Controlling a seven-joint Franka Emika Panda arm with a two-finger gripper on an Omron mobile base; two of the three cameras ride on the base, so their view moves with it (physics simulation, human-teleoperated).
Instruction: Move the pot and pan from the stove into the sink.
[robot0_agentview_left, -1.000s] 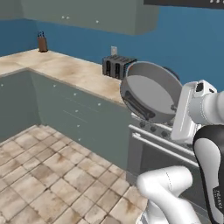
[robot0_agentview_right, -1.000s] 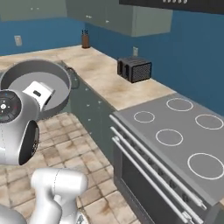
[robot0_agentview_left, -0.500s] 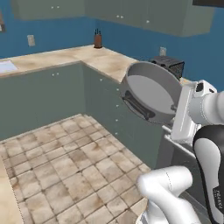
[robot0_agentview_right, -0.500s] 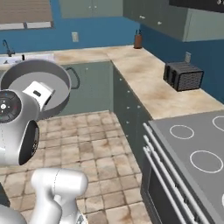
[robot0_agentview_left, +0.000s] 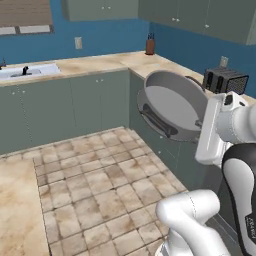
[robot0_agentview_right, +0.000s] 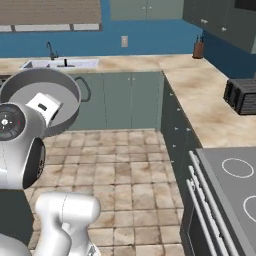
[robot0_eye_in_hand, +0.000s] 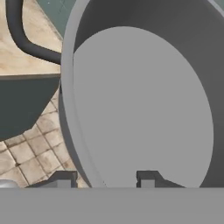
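You are carrying the pot to the sink. Your gripper pinches the pot's wall, one finger inside and one outside, and holds it tipped on its side in the air. The sink sits far off at 11 o'clock. Next, drive closer and lower the pot in.

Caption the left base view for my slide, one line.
Gripper carries the tilted grey pot above the tiled floor, jaws clamped on its rim, sink on the far counter.
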